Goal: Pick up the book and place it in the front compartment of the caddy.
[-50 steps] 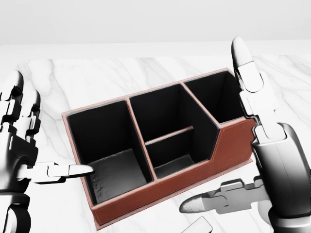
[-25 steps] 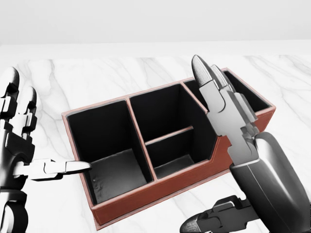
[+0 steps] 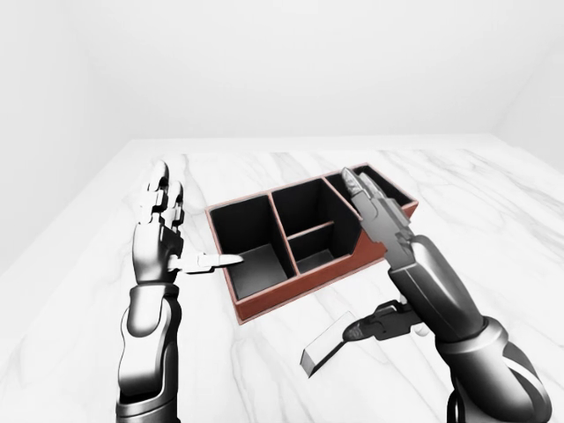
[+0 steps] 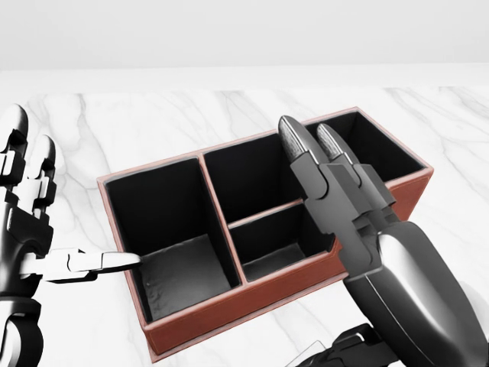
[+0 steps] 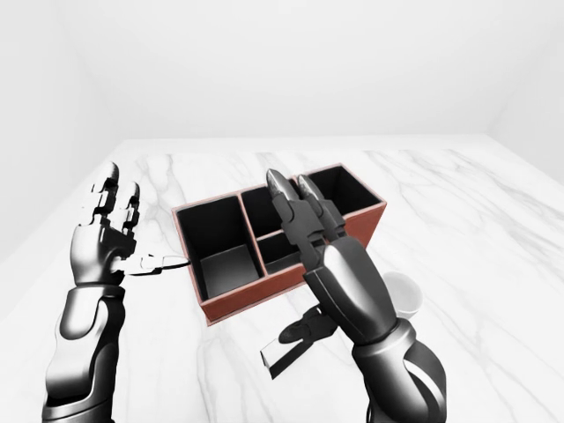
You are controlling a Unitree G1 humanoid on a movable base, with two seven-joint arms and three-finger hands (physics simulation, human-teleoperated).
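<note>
The caddy [image 3: 286,297] is a reddish-brown box with black compartments on the white marble table; it also shows in the head view [image 4: 252,300]. The book [image 3: 322,347] is a thin grey slab lying on the table just below the caddy, also seen in the right-eye view [image 5: 284,353]. My right hand [image 3: 374,256] is open, its fingers stretched up over the caddy's right half and its thumb [image 3: 366,328] at the book's right end; I cannot tell if it touches. My left hand [image 3: 181,233] is open left of the caddy, its thumb pointing at the caddy's left wall.
A white cup [image 5: 404,295] stands on the table right of my right arm, partly hidden by it. The marble table [image 3: 493,229] stretches wide around the caddy, with plain white walls beyond its far edge.
My right hand has swung left and tipped forward, from beside the caddy's right end to over its right half. My left hand has hardly moved.
</note>
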